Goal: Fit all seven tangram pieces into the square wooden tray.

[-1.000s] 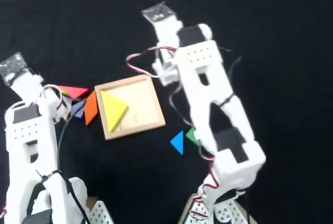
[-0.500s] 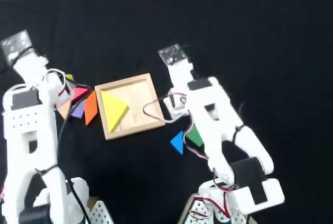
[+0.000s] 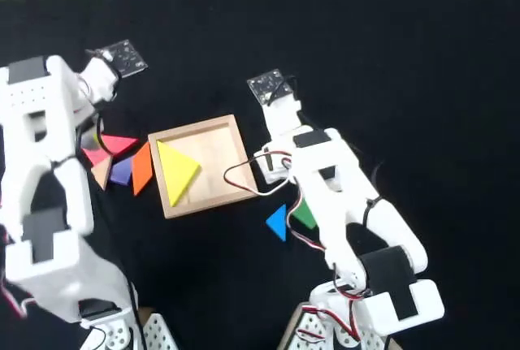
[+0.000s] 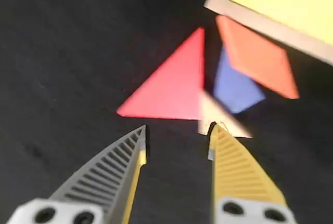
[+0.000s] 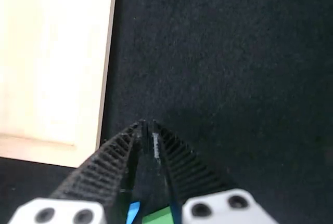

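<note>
On the black table [image 3: 422,82], the wooden tray [image 3: 221,155] holds the yellow triangle [image 3: 177,170]. The orange piece [image 3: 141,169], purple piece [image 3: 122,173], tan piece [image 3: 101,173] and red triangle [image 3: 114,145] cluster just beside the tray, on the left arm's side. The left gripper [image 4: 177,129] hangs at the red triangle's edge, parted and empty. The right gripper [image 5: 148,125] is closed on nothing beside the tray's opposite edge, near the blue triangle [image 3: 277,222] and green triangle [image 3: 305,215].

The tray [image 3: 191,127] is pale bare wood on a black table [image 3: 422,82]. Inside the tray lies a yellow triangle [image 3: 176,170]. On one side of the tray are an orange piece [image 3: 142,168], a purple piece [image 3: 121,172], a red triangle [image 3: 114,144] and a tan piece [image 3: 101,173]. On the other side are a blue triangle [image 3: 277,222] and a green triangle [image 3: 305,216]. The left gripper [image 4: 177,130] is ridged yellow and the right gripper [image 5: 148,125] ridged black.
</note>
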You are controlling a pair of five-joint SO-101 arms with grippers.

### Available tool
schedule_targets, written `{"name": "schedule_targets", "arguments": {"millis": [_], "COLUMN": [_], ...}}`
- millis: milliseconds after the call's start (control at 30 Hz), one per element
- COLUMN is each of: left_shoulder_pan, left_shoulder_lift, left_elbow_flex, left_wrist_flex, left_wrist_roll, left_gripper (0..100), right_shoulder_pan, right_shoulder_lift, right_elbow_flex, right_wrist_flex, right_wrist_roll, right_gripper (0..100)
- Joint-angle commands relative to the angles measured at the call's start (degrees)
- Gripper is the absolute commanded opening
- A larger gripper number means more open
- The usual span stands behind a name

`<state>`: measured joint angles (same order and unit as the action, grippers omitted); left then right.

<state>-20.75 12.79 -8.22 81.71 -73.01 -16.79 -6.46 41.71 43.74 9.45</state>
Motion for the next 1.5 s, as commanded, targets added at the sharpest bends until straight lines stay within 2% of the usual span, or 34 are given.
{"name": "schedule_targets", "arguments": {"millis": [0,200,367,667,800,1000,1100,1233,1467], "left_shoulder_pan": [-0.5,-0.4,-1.1,-6.0,-7.9,-11.4,-13.0,-15.0,-15.0], "left_shoulder_lift": [7.6,22.9,33.2,45.8,49.8,49.8,49.0,44.7,21.4], "left_elbow_flex": [-12.7,-29.6,-40.7,-56.0,-57.5,-58.9,-57.4,-49.2,-17.4], "left_wrist_flex": [0.3,0.7,0.6,3.6,5.5,19.3,19.3,19.3,18.9], "left_wrist_roll": [-3.7,-3.3,-0.9,-0.3,-1.5,-9.6,-9.1,-9.1,-17.8], "left_gripper": [20,25,25,25,25,23,20,22,22], "right_shoulder_pan": [1.6,1.7,1.7,1.7,1.7,1.7,1.7,1.7,1.7], "right_shoulder_lift": [1.0,4.7,4.7,4.8,4.8,4.9,4.9,4.9,4.9], "right_elbow_flex": [0.0,-1.6,-1.6,-1.7,-1.7,-1.7,-1.8,-1.8,-1.8], "right_wrist_flex": [-3.2,-3.9,-3.9,-3.9,-3.9,-4.0,-4.2,-4.2,-4.0], "right_wrist_roll": [0.5,0.6,0.6,0.6,0.6,0.6,0.6,0.6,0.6], "right_gripper": [1.5,1.5,1.5,1.5,1.5,1.5,1.5,1.5,1.5]}}
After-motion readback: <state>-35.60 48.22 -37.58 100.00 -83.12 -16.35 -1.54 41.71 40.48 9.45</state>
